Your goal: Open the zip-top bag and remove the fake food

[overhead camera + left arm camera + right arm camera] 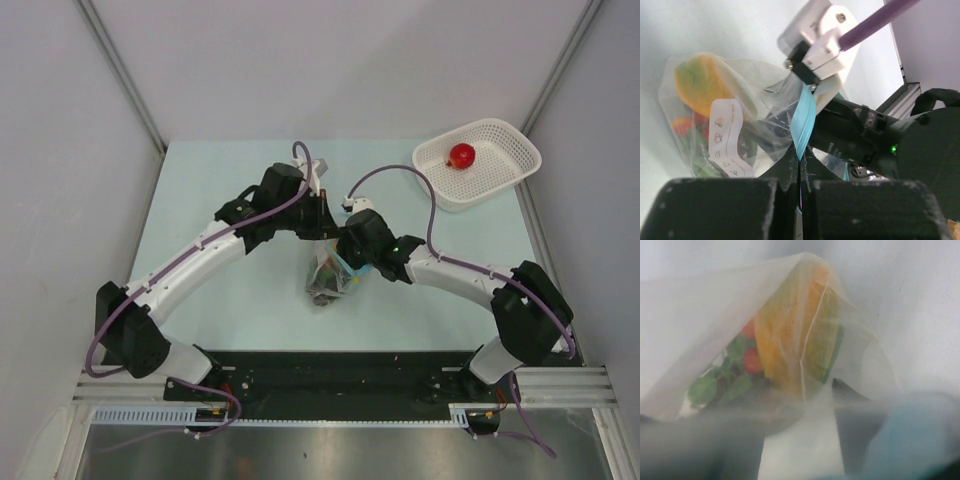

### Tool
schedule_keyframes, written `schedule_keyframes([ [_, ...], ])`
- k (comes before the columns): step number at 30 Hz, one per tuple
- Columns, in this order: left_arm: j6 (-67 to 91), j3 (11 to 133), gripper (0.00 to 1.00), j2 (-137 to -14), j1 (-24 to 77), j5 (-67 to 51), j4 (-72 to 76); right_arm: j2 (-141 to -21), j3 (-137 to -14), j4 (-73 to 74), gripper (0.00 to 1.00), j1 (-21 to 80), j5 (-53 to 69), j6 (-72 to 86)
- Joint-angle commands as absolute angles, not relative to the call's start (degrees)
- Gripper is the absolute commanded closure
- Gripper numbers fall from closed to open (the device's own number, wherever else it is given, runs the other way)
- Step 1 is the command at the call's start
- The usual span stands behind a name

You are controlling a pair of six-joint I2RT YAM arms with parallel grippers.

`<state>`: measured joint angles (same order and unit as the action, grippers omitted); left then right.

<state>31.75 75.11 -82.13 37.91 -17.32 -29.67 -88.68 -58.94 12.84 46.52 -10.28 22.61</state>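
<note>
The zip-top bag (328, 276) hangs between my two grippers over the middle of the table. My left gripper (322, 224) is shut on its light blue zip strip (803, 125), with the fingers (801, 167) closed on the strip's edge. The white label (726, 135) and the yellow-orange mango (700, 85) show through the film. My right gripper (352, 252) is just right of the bag top. Its blurred fingers (799, 400) stand apart behind the bag film, and the mango (790, 335) with red and green pieces lies beyond. A red apple (462, 155) lies in the basket.
A white mesh basket (505, 150) stands at the far right corner of the table. The right arm's black wrist (860, 142) and its white camera block (817, 40) are close in front of my left gripper. Grey walls surround the table.
</note>
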Motion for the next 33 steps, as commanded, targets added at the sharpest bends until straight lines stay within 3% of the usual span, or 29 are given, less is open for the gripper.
schedule_keyframes([
  [1,31.8,78.3,1.0,-83.1,38.6,-16.3,-28.1,-91.0,-58.5,5.6,0.39,45.8,-11.1,20.3],
  [10,31.4,76.9,1.0,-84.0,38.6,-17.9,-28.9,-98.2,-57.5,-4.5,0.26,44.8,-5.5,20.4],
  [12,31.0,76.8,1.0,-83.8,38.6,-17.8,-29.7,-98.7,-57.3,-6.4,0.33,44.5,-4.4,20.1],
  [14,30.8,76.5,1.0,-83.4,38.6,-17.4,-30.1,-98.0,-57.3,-7.6,0.53,44.4,-2.5,19.7],
  [16,30.4,75.8,1.0,-82.8,38.6,-16.7,-30.1,-95.9,-57.5,-7.3,0.64,44.5,-0.9,19.8],
  [17,30.1,75.5,1.0,-82.6,38.5,-16.3,-30.0,-94.9,-57.5,-5.3,0.76,44.3,-0.5,20.4],
  [19,29.5,74.8,1.0,-82.1,38.5,-15.7,-30.0,-92.3,-57.7,-2.3,0.8,44.4,1.0,21.4],
  [22,27.5,74.4,1.0,-81.4,38.2,-14.2,-30.3,-87.8,-58.0,8.0,0.94,44.4,2.3,24.0],
  [25,24.9,74.2,1.0,-80.7,38.1,-13.0,-30.7,-85.2,-58.3,14.7,1.0,43.8,9.3,26.1],
  [33,21.6,71.3,1.0,-79.4,38.1,-9.4,-30.9,-75.8,-61.3,29.8,1.0,43.4,19.1,30.0],
])
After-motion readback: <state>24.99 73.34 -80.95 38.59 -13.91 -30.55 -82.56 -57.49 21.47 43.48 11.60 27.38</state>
